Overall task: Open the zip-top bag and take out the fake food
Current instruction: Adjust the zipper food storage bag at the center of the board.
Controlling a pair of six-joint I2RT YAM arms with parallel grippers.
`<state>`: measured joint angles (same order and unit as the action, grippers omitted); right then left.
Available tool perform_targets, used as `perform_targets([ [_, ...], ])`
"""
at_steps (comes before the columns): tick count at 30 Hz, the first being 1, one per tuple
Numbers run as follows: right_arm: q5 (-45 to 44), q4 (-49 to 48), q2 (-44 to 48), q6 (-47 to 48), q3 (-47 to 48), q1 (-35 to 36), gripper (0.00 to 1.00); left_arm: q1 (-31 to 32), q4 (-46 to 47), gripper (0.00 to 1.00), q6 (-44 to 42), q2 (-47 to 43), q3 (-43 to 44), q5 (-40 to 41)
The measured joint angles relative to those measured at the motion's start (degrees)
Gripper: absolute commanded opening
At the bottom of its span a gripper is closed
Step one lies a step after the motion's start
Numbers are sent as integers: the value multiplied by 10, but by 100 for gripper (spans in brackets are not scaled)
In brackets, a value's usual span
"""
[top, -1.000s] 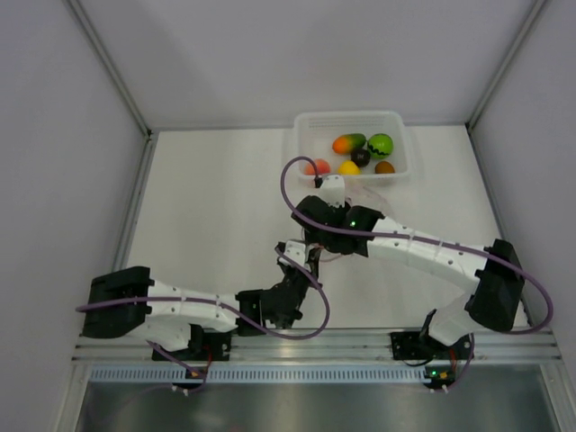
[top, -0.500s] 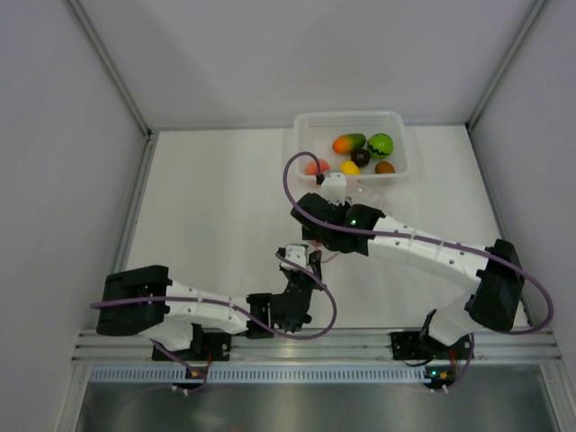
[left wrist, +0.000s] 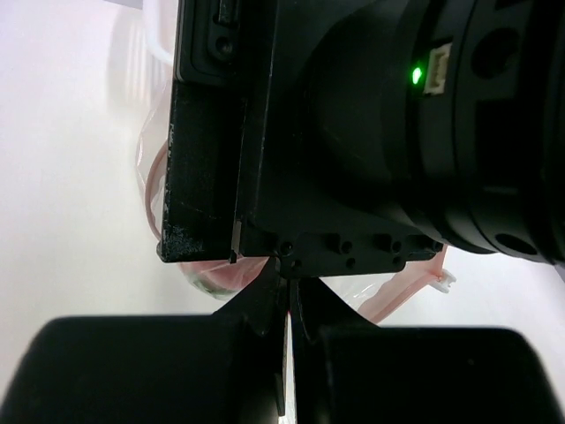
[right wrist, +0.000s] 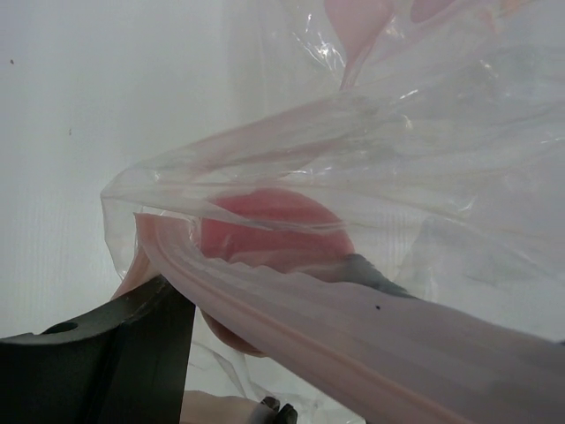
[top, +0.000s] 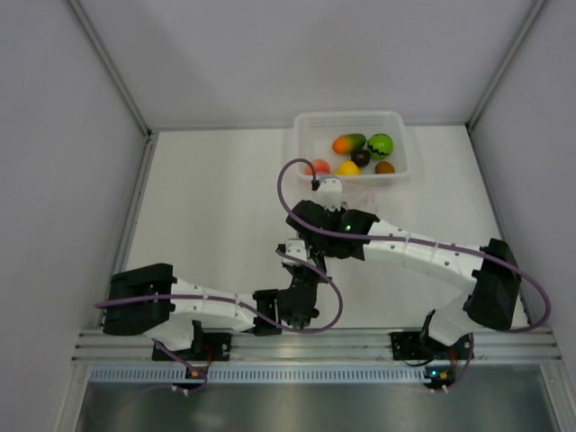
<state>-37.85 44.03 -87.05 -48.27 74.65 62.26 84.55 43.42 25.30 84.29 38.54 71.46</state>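
The zip-top bag (right wrist: 424, 150) fills the right wrist view, its pink zip strip (right wrist: 353, 327) crossing low in front. The pink-red fruit (right wrist: 274, 225) sits inside it, between my right gripper's (right wrist: 274, 265) fingers (right wrist: 115, 353), which close on its sides; the far finger is a dark shape behind the strip. My left gripper (left wrist: 289, 291) is shut on a thin edge of the bag (left wrist: 406, 287) just under the right wrist. From above, the grippers (top: 310, 241) (top: 300, 261) meet mid-table and the arm hides most of the bag (top: 364, 193).
A translucent white tray (top: 301, 126) stands at the back. It holds the mango (top: 348, 142), green (top: 381, 144), dark purple (top: 361, 157), brown (top: 384, 166), yellow (top: 348, 167) and peach-orange (top: 317, 166) fruits. White walls close in on both sides.
My right gripper has moved a little nearer and leftward, toward the left gripper. My left arm has shifted a little right, its gripper staying under the right wrist.
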Motion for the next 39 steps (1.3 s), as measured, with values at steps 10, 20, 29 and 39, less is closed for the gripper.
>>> perform_targets([
  [10, -10, 10, 23, 2, 0, 1, 0, -10, 3, 0, 36, 0, -34, -1],
  [20, -16, 26, 30, 18, 5, -18, 0, -10, 4, 0, 54, -8, -49, -18],
  [29, 10, 26, 55, 34, 7, -20, 0, -10, 14, 0, 83, -8, -76, -24],
  [39, 48, -15, 76, 79, -26, -21, 0, -3, 20, 0, 80, -27, -80, -38],
])
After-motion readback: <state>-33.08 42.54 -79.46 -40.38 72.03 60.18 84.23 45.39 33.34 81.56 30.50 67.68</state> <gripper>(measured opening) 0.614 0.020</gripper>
